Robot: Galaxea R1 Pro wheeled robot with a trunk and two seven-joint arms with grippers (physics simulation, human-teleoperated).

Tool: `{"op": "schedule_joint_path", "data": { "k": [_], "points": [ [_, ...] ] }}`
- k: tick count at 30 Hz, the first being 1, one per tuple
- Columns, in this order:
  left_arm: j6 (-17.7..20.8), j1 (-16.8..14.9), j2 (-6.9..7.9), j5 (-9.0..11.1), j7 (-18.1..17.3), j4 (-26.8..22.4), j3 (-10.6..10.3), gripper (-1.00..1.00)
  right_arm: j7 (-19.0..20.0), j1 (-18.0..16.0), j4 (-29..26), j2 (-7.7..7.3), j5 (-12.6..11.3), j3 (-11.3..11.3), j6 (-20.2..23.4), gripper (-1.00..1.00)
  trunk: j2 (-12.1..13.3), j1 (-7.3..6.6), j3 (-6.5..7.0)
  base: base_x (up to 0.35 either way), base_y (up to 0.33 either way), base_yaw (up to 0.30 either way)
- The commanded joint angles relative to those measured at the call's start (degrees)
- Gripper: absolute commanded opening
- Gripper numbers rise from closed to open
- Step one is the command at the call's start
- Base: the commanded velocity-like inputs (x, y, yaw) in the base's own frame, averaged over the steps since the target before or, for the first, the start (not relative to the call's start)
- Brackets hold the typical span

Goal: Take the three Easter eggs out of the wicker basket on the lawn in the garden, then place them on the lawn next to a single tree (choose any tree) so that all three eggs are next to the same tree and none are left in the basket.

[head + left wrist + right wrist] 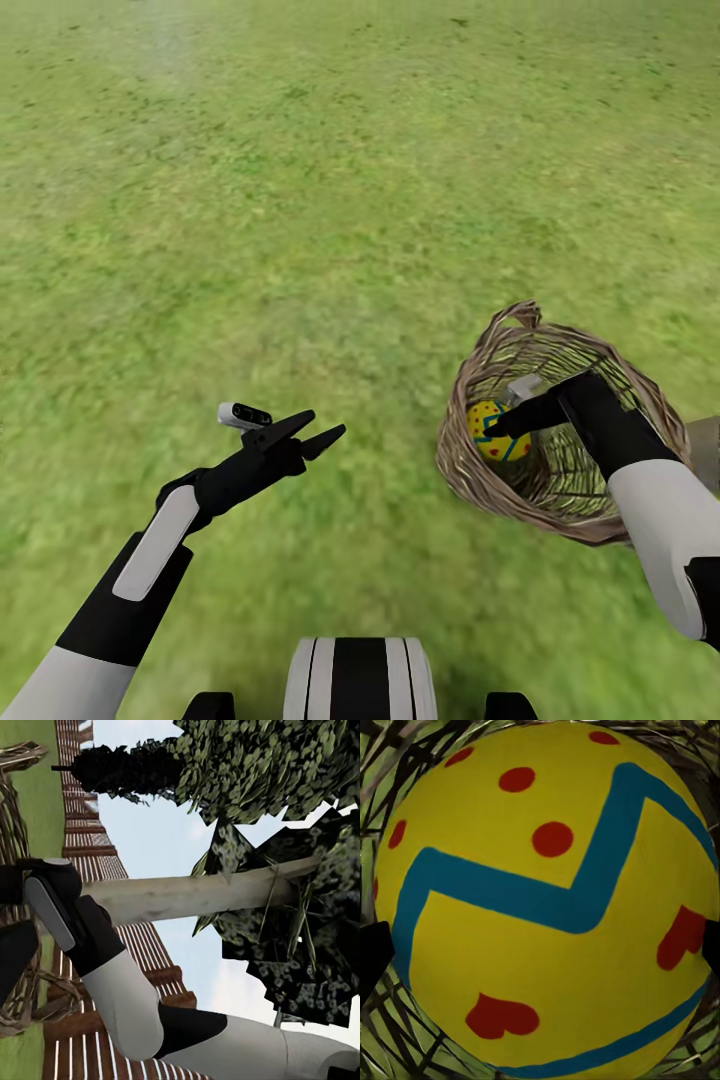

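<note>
- My right gripper [497,428] reaches into the wicker basket [480,480] on the lawn [300,200], fingers spread either side of an egg [494,432], not yet closed.
- Next, I judge: close and lift it clear.
- The egg is yellow, with blue zigzags, red dots and hearts.
- My left gripper [318,430] hovers open, empty.

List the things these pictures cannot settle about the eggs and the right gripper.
- Egg count: head view shows one egg in the basket; the right arm and weave hide the rest.
- Right gripper: fingertips dark and tiny there; in the right wrist view the egg crowds them to the edges, so contact is unclear.
</note>
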Motion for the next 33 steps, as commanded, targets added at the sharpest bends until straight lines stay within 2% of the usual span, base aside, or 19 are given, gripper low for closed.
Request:
{"op": "schedule_joint_path", "data": {
  "k": [1, 7, 22, 24, 28, 33],
  "points": [
    [0.3, 0.0, 0.04, 0.3, 0.0, 0.0, -0.1, 1.0, 0.5, 0.0, -0.1, -0.05, 0.6, 0.1, 0.1, -1.0, 0.0, -0.03, 0.19, 0.0, 0.0, 0.0],
    [0.8, 0.0, 0.12, 0.2, 0.3, 0.0, 0.2, 1.0, 0.5, 0.0, -0.1, -0.14, 0.6, 0.2, 0.1, -1.0, 0.1, -0.18, 1.52, -0.002, 0.0, 0.0],
    [0.9, 0.0, 0.13, 0.3, 0.2, 0.0, 0.3, 1.0, 0.5, 0.0, -0.1, -0.4, 0.6, 0.1, 0.1, -1.0, 0.3, -0.57, 4.85, -0.142, 0.0, 0.0],
    [0.9, 0.0, 0.13, 0.3, 0.1, 0.0, 0.3, 1.0, 0.5, 0.0, -0.2, -0.84, 0.6, -0.2, 0.1, -1.0, 0.3, -0.62, 5.29, -0.02, 0.0, 0.0],
    [0.9, 0.0, 0.16, 0.3, 0.1, 0.0, 0.4, 1.0, 0.5, 0.0, -0.4, -1.21, 0.6, -2.4, 0.1, -1.0, 0.4, -0.73, 6.18, -0.003, 0.0, 0.0],
    [0.9, 0.0, 0.21, 0.3, 0.1, -0.1, 0.4, 1.0, 0.5, 0.0, -0.8, -1.37, 0.6, -2.8, 0.2, -1.0, 0.4, -0.86, 7.28, 0.0, 0.0, 0.0]
  ]
}}
